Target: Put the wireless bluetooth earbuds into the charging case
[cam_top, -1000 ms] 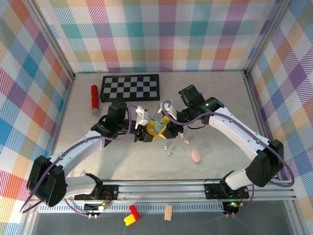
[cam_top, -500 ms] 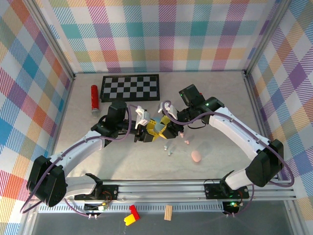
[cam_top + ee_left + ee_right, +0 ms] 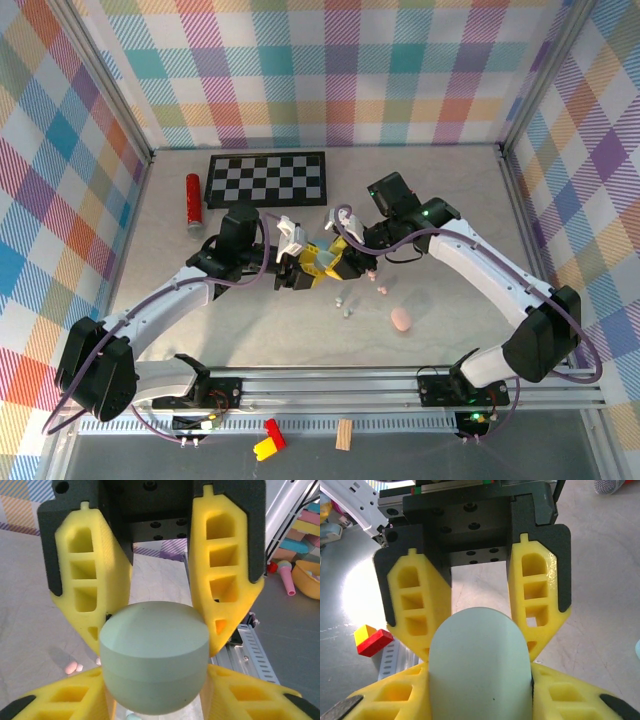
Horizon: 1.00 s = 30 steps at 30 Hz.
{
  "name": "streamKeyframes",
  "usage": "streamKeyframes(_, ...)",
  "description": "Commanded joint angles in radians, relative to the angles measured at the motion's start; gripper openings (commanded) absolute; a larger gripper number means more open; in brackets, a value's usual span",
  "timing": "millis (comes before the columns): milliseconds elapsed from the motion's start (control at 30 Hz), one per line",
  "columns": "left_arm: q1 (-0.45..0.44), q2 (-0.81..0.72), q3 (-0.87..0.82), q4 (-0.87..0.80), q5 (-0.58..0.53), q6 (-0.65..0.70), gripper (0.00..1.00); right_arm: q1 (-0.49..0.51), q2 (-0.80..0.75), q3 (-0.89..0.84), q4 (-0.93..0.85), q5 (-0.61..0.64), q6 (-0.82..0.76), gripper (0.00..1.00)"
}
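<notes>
Centrally, a pale green oval case [image 3: 154,665] hangs above the table [image 3: 260,330], pinched from two sides at once. The left gripper [image 3: 156,642] has its yellow fingers closed partway against the case's flanks. The right gripper [image 3: 479,645] clamps the same case from the opposite end, its fingers likewise narrowed onto it. The main risk is that the smooth, rounded shell squirts out if either grip squeezes off-centre or the two arms pull unevenly. A drop could also scatter the earbuds [image 3: 347,312], which lie loose on the table just below the grippers, toward the arm bases. Prying at the lid from a poor angle could twist the case between the pads. The case looks matte and pebble-shaped, with a fine seam running around it. Its lid appears closed, and whether anything is inside cannot be told. The earbuds are tiny pastel specks, too small to tell which way they lie. A pink case [image 3: 402,320] rests near them, to the right.
</notes>
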Motion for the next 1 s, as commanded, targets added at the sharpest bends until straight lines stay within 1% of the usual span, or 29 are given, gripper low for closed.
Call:
streamKeyframes(0, 0.000, -0.005, 0.009, 0.035, 0.066, 0.012, 0.55, -0.011, 0.007, -0.002, 0.006, 0.015, -0.020, 0.30)
streamKeyframes(33, 0.001, -0.006, 0.005, 0.038, 0.063, 0.012, 0.60, -0.011, 0.007, -0.003, 0.005, 0.021, -0.028, 0.30)
streamKeyframes(133, 0.009, -0.006, -0.002, 0.055, 0.063, -0.001, 0.65, -0.011, 0.008, -0.005, -0.001, 0.025, -0.034, 0.26)
streamKeyframes(300, 0.010, 0.002, 0.001, 0.076, 0.071, -0.022, 0.66, -0.011, 0.007, -0.005, -0.009, 0.016, -0.039, 0.25)
streamKeyframes(333, 0.010, 0.005, 0.002, 0.079, 0.072, -0.025, 0.66, -0.011, 0.007, -0.006, -0.012, 0.008, -0.045, 0.25)
streamKeyframes(433, 0.012, 0.012, 0.007, 0.081, 0.084, -0.028, 0.60, -0.011, 0.011, -0.001, -0.039, -0.026, -0.076, 0.25)
streamKeyframes(567, 0.013, 0.016, 0.012, 0.080, 0.091, -0.031, 0.55, -0.011, 0.020, -0.001, -0.066, -0.032, -0.104, 0.25)
streamKeyframes(767, 0.014, 0.028, 0.014, 0.097, 0.096, -0.050, 0.55, -0.011, 0.033, 0.004, -0.076, -0.055, -0.114, 0.25)
streamKeyframes(900, 0.014, 0.037, 0.016, 0.113, 0.108, -0.068, 0.52, -0.010, 0.033, 0.005, -0.060, -0.055, -0.105, 0.25)
streamKeyframes(967, 0.013, 0.038, 0.015, 0.108, 0.106, -0.065, 0.52, -0.011, 0.027, 0.002, -0.047, -0.055, -0.102, 0.25)
